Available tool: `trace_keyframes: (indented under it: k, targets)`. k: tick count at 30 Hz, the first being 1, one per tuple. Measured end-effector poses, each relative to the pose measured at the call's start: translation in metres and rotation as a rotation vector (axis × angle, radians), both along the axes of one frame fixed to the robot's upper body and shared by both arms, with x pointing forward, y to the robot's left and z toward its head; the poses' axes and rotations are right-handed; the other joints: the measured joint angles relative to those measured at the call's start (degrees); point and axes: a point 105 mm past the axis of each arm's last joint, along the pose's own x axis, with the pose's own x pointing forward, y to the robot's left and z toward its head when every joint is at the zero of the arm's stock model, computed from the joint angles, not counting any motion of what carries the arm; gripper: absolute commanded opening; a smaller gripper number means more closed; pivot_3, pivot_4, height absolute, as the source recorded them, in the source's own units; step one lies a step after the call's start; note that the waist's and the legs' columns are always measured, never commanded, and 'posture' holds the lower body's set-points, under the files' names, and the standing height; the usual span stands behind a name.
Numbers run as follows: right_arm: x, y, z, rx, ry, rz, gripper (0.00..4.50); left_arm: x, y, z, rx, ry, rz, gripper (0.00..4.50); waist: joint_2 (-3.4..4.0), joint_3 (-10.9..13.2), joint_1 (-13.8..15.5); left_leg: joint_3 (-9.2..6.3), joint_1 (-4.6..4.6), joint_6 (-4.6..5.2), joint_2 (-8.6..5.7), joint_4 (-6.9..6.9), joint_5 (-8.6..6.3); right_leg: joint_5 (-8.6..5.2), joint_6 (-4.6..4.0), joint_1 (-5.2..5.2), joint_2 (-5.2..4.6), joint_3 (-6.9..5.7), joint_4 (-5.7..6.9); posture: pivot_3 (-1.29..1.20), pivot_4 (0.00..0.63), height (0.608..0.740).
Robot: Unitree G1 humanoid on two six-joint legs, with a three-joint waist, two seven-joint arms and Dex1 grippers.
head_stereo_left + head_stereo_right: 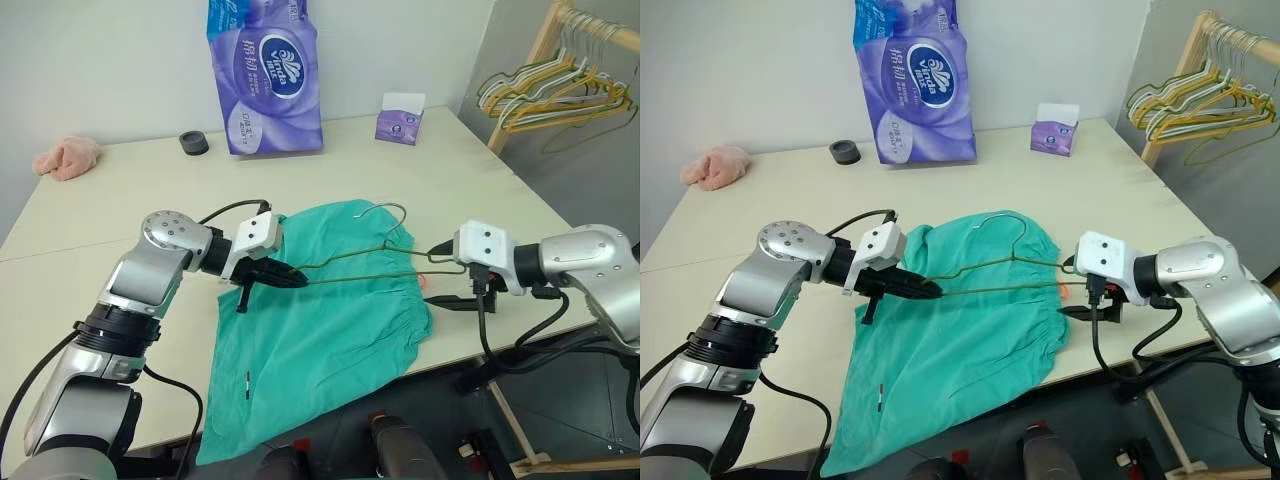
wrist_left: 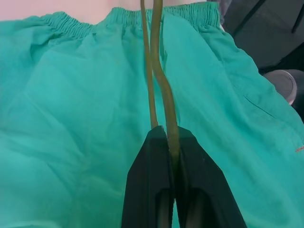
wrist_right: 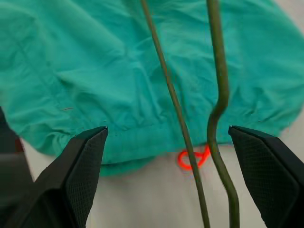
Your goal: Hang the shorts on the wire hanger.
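Nearest my station, at the table's front edge, the shorts [image 1: 320, 330] lay spread flat, one leg hanging over the rim, waistband turned toward the right arm. Across them I found the wire hanger [image 1: 375, 262], lifted clear of the cloth at its left end, its hook curving up toward the far side. I recorded the left gripper [image 1: 283, 275] clamped tight on that left end (both wires pinched between its fingers [image 2: 152, 185], per the wrist view). I noted the right gripper [image 3: 168, 178] with its jaws spread wide and holding nothing; the hanger's right end ran between its fingers without touching either, just over the waistband and the small orange drawstring tab [image 3: 192, 158]. Bare table [image 1: 120, 210] lay beyond the shorts. Farther back I logged a black round object [image 1: 194, 143], a purple tissue-roll pack [image 1: 265, 75], a small purple tissue box [image 1: 401, 118] and a pink cloth lump [image 1: 67, 157] at far left. Off the far right corner, a wooden rack [image 1: 545, 50] carried more hangers [image 1: 555, 95].
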Motion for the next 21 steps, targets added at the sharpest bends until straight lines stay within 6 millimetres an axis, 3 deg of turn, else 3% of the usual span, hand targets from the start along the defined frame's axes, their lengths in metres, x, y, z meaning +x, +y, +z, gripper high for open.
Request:
trace_keyframes:
  k: [4,13,21]
  targets:
    - [0.0029,0.0036,-0.0042,0.01,0.058,-0.009,3.21,-0.0019,-0.002,0.0019,0.004,-0.013,-0.013,0.0,0.0,0.0,0.0,-0.02,-0.01,0.0,0.0,0.0,0.0,0.0,0.0,0.0,0.0,-0.02,0.0,-0.23,0.103,0.74]
    - [0.0041,0.0057,-0.0075,0.009,0.092,-0.011,0.04,-0.0022,-0.0031,0.0028,0.004,-0.022,-0.014,0.0,0.0,0.0,0.1,-0.04,-0.02,0.0,0.0,0.01,0.0,0.0,0.0,0.0,-0.01,-0.03,0.01,-0.23,0.102,0.74]
    - [0.0021,0.0076,-0.0114,0.02,0.134,-0.02,0.04,-0.001,-0.0023,0.002,0.002,-0.029,0.0,0.0,0.0,0.0,0.1,-0.07,-0.02,0.0,0.0,0.01,0.0,0.0,0.0,-0.01,-0.01,-0.05,0.01,-0.23,0.101,0.74]
